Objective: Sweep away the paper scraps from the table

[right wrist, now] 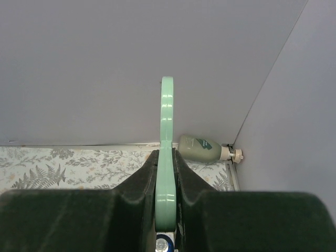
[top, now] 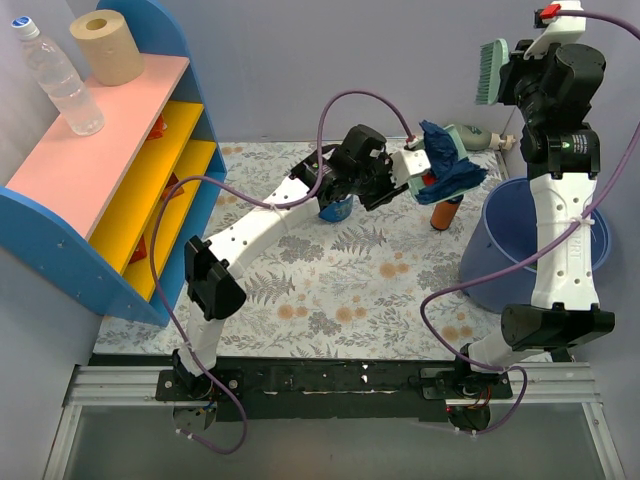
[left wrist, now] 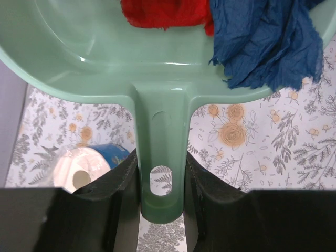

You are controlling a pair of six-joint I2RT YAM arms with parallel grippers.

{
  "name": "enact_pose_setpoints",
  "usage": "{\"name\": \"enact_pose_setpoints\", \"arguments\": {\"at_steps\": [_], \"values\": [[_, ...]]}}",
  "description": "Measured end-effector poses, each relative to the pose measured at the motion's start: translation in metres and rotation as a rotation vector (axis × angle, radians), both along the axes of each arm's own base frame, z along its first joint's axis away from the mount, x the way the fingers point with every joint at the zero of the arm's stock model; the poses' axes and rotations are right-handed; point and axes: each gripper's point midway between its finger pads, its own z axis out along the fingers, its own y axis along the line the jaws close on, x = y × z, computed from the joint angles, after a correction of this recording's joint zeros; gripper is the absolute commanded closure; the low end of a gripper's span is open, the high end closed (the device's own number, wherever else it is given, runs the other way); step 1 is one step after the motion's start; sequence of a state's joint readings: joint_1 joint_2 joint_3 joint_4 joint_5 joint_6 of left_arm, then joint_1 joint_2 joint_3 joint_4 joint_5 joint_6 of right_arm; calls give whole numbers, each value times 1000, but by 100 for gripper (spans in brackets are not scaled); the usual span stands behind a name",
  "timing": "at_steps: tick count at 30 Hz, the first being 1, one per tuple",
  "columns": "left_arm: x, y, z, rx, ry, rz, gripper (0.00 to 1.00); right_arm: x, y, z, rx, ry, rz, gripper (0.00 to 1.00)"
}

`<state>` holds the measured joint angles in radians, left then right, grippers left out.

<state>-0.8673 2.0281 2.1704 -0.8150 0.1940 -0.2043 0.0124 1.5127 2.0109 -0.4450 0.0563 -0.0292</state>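
Note:
My left gripper is shut on the handle of a pale green dustpan and holds it in the air over the table. In the pan lie paper scraps: a red wad and a larger dark blue one. From above, the left gripper sits mid-table with the blue scrap hanging over the pan's edge. My right gripper is shut on a green brush handle. The right gripper is raised at the back right, the brush head pointing left.
A blue bin stands at the right, an orange bottle just left of it. A blue-wrapped tissue roll sits under the left arm. A green lotion bottle lies in the back corner. The pink-topped shelf fills the left side.

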Motion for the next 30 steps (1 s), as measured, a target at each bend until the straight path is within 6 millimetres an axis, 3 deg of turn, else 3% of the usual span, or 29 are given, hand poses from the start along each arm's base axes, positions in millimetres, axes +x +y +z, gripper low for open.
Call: {"name": "enact_pose_setpoints", "arguments": {"at_steps": [9, 18, 23, 30], "values": [[0, -30, 18, -6, -133, -34, 100, 7, 5, 18, 24, -39, 23, 99], [19, -66, -4, -11, -179, -7, 100, 7, 16, 18, 56, -37, 79, 99], [31, -79, -6, -23, -240, 27, 100, 7, 17, 18, 56, -37, 83, 99], [32, -108, 20, -87, -389, 25, 100, 7, 17, 19, 56, -37, 86, 99]]}}
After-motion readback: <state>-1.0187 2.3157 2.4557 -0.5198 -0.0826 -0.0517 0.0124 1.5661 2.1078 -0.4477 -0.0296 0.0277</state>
